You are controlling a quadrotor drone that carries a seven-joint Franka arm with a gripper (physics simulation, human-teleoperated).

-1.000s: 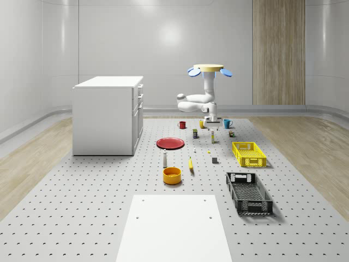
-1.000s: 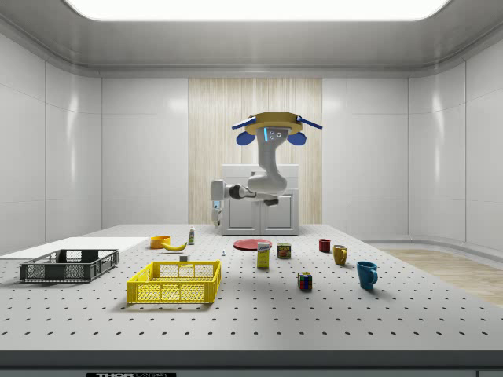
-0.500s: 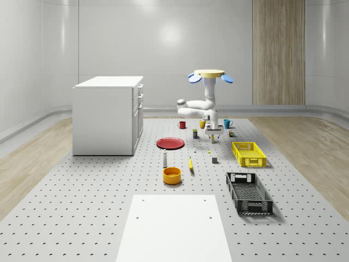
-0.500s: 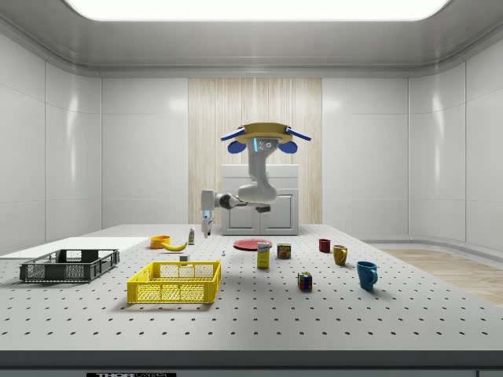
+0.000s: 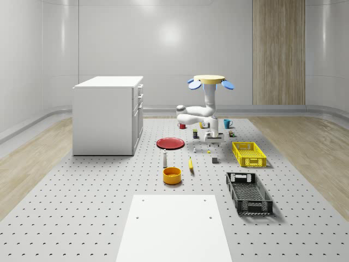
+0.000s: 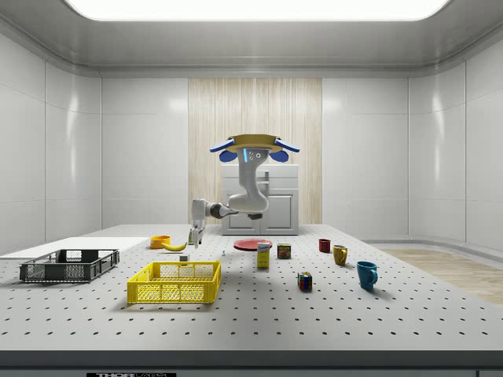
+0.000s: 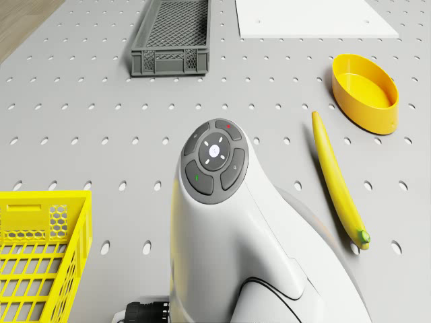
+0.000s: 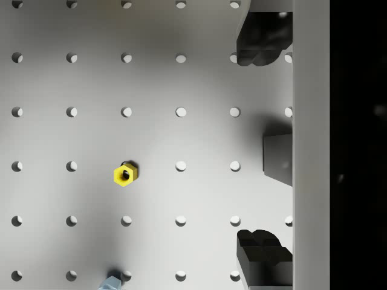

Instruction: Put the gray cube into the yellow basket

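You have the drone hovering above the bench, beside the yellow basket. The end effector hangs low just above the gray cube, which sits on the bench just beside the yellow basket. In the wrist view the fingers stand spread apart with the gray cube between them, not touched. A small yellow nut lies on the bench near the cube. A banana and an orange bowl lie farther from the basket.
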